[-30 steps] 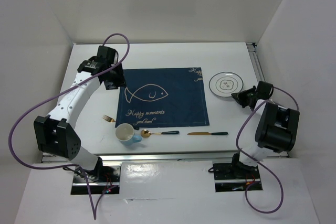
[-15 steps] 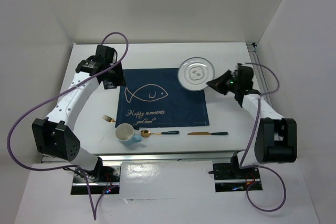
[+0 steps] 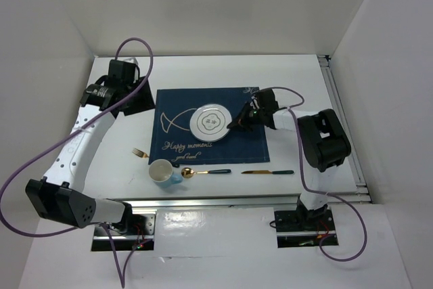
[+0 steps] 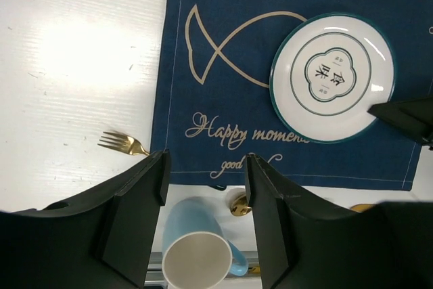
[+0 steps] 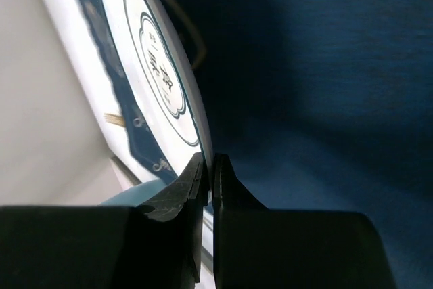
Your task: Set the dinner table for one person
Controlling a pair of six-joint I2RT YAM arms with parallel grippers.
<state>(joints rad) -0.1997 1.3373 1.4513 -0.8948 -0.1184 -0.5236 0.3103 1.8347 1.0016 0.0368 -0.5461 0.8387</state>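
A white plate [image 3: 210, 121] with a dark rim rests over the middle of the dark blue fish placemat [image 3: 254, 143] on the white dinner table [image 3: 203, 72]. My right gripper [image 3: 233, 125] is shut on the plate's right rim; the rim shows between its fingers in the right wrist view [image 5: 208, 164]. My left gripper [image 3: 135, 103] is open and empty, above the table left of the mat. In the left wrist view [image 4: 206, 181] it frames a light blue mug [image 4: 196, 248]; the plate [image 4: 331, 76] lies beyond.
A gold fork [image 3: 140, 153] lies left of the mat. The blue mug [image 3: 163, 172], a gold spoon [image 3: 203, 171] and a gold knife [image 3: 268, 172] with dark handles lie along the near edge. A silver rail [image 3: 336, 93] runs along the table's right edge.
My right gripper carried the plate from the table's right side leftward onto the placemat's middle. My left arm drew back a little to the left, off the mat's corner.
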